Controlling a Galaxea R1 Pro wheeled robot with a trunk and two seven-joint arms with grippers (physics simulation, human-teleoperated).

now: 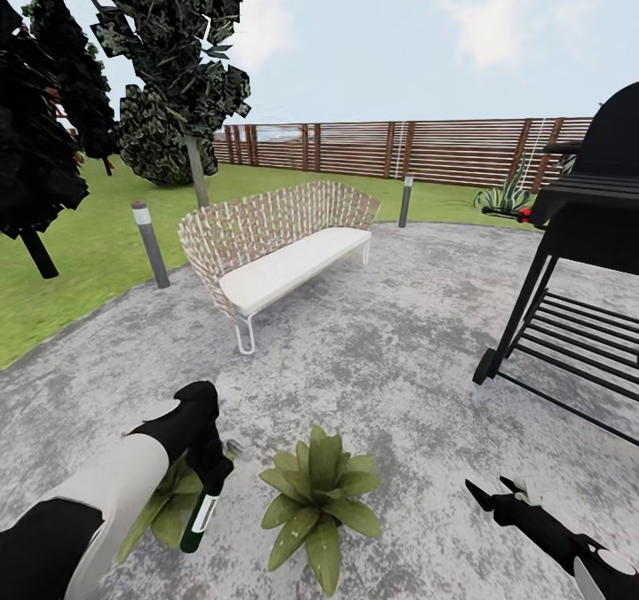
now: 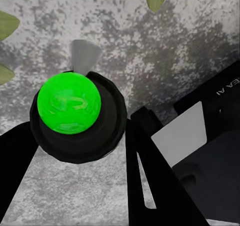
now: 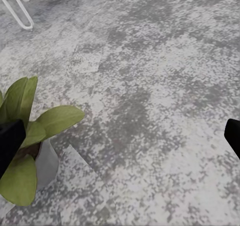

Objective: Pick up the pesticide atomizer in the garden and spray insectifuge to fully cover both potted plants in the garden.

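two potted plants [image 1: 321, 492] on paving, left claw [image 1: 209, 467] gripping pesticide atomizer [image 1: 202, 511]

Reaching in from lower left with the left gripper [image 1: 211, 474] clamping the pesticide atomizer [image 1: 203, 511]; holding the right gripper [image 1: 497, 495] spread apart, lower right.

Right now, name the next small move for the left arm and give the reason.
Probably swing the left gripper, shut on the pesticide atomizer, a little toward the right potted plant. The bottle hangs over the left potted plant, beside the other one.
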